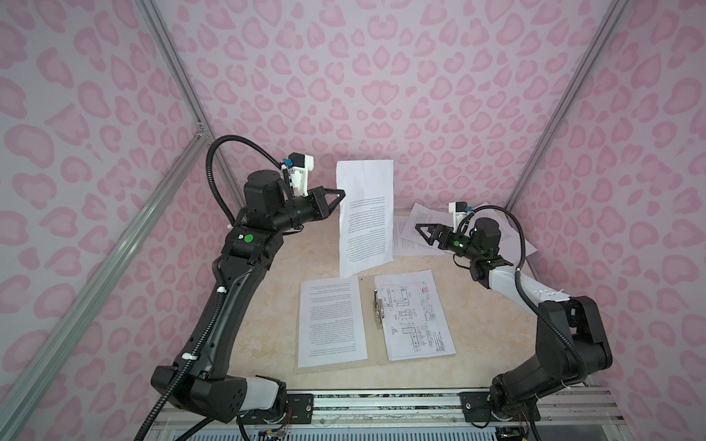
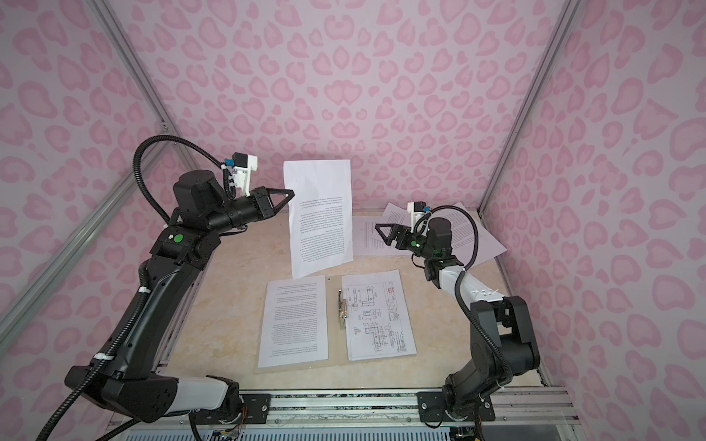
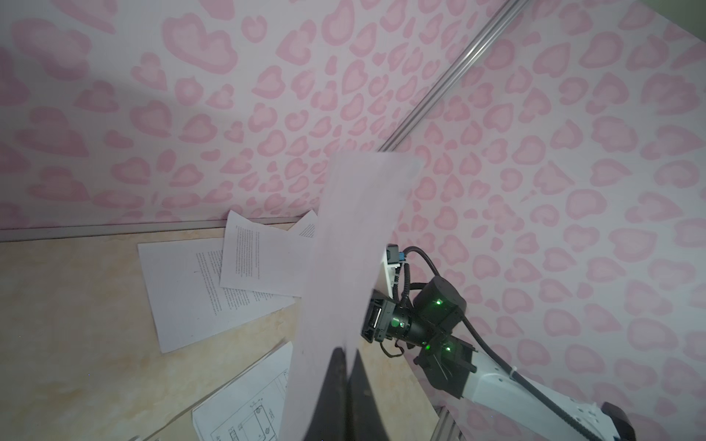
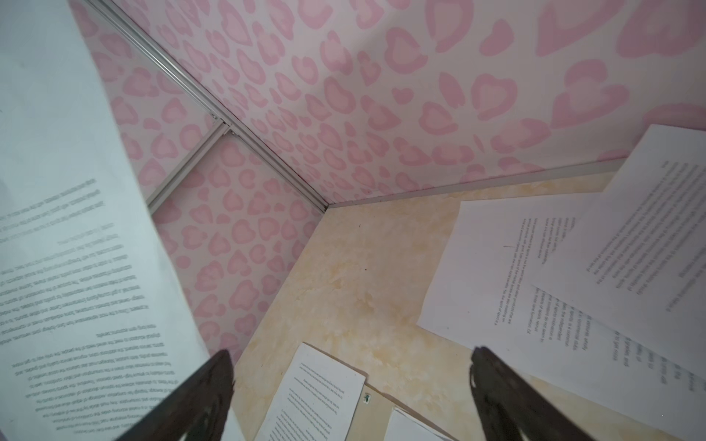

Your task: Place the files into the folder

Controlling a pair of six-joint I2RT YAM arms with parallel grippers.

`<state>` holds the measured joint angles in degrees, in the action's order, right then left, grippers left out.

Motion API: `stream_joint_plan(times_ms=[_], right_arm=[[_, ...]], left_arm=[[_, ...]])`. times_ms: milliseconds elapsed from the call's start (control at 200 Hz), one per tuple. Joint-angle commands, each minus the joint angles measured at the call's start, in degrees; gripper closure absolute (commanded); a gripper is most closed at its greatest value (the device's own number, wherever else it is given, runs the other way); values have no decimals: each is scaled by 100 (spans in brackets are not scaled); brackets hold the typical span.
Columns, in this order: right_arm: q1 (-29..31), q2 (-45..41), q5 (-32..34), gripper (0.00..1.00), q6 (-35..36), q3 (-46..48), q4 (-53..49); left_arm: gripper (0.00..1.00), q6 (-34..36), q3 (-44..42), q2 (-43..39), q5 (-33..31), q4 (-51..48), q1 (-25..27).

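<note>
Nearest the front edge of the table (image 1: 290, 275), the folder (image 1: 372, 343) (image 2: 337, 343) lies open and flat, its spine running near to far. A metal clip (image 1: 378, 309) (image 2: 342, 309) sits along that spine. On the folder's left half lies a text sheet (image 1: 330, 320) (image 2: 294, 320), and on its right half a drawing sheet (image 1: 414, 315) (image 2: 376, 315). Both have their long sides parallel to the spine, and the print reads upside down in both top views.

Just beyond the folder's far edge, the held sheet (image 1: 366, 217) (image 2: 321, 217) stands nearly upright with its long axis vertical, leaning a little. Its printed face is turned toward the front and the right arm, and its blank back shows in the left wrist view (image 3: 344, 267). The left gripper (image 1: 342, 194) (image 2: 292, 193) (image 3: 347, 362) is clamped tight on this sheet's left long edge, in its upper part, so the paper hangs to the right of and below the gripper. Its lower edge hangs clear of the table.

To the right of the held sheet, the right gripper (image 1: 422, 229) (image 2: 380, 229) (image 4: 351, 359) points at it with its jaws spread wide and nothing between them. The sheet's printed face (image 4: 76, 267) is just beside one finger.

Farther back, under and behind the right gripper, the loose sheets (image 1: 405, 244) (image 2: 366, 236) (image 3: 214, 290) (image 4: 535, 267) lie flat and overlapping at skewed angles near the far right corner, against the pink wall (image 1: 382, 95).
</note>
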<state>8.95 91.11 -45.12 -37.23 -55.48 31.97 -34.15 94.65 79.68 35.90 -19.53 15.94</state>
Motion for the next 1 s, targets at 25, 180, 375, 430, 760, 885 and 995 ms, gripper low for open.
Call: stream_joint_plan(times_ms=[25,180,375,430,760,885,995], right_arm=[[52,295,-455,3,-444,5,1425],[60,898,-794,3,-1530,-106,3265],[67,1728,-982,12,-3173,-517,5405],[84,1852,-1034,16,-3524,-629,5735],[237,1614,-1383,31,-3654,-559,5732],[239,1576,-1385,36,-3695,-468,5726],[257,1587,-1394,42,-3729,-455,5736]], left_arm=[[96,-508,18,278,438,490,199],[97,-805,168,578,616,697,442],[96,-882,265,723,605,721,510],[96,-887,273,761,576,737,514],[96,-1046,363,1009,528,1060,402],[97,-1160,369,1056,618,1221,300],[97,-1180,277,990,611,1307,257]])
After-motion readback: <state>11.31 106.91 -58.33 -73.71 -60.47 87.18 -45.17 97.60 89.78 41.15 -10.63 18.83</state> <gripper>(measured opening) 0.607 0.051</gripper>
